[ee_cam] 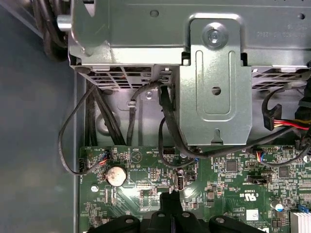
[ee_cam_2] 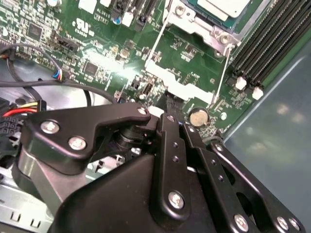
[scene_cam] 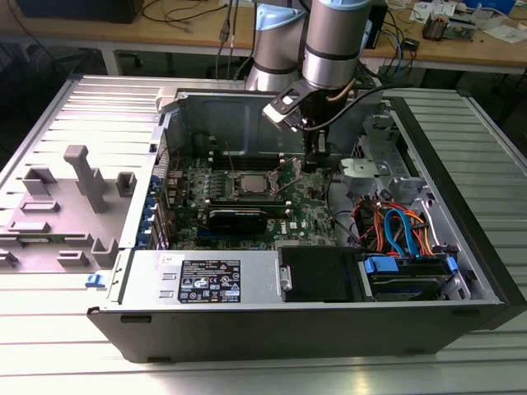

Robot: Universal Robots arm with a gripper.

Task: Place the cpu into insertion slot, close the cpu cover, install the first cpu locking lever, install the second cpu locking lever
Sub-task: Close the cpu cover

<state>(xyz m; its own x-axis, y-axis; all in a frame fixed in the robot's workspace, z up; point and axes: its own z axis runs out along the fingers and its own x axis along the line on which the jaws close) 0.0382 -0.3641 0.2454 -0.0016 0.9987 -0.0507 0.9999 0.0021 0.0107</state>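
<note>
Exterior view: set well back and high, looking down at a slant over the whole open computer case (scene_cam: 329, 329) and the arm (scene_cam: 333, 41) above it. Second wrist view: close to the green board (ee_cam_2: 97, 63), looking obliquely past the gripper (ee_cam_2: 170, 104) toward the socket (ee_cam_2: 187, 19). First wrist view: close, facing squarely onto the board edge and a grey bracket (ee_cam: 216, 97). Shared by both wrist views: coin battery (ee_cam_2: 198, 116) (ee_cam: 116, 174), gripper tip, surrounding board.

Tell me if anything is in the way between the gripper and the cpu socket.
Nothing visible does. In the second wrist view the gripper is low over the green board just short of the insertion slot, where the cpu already sits; only a flat silver bracket lies between.
</note>
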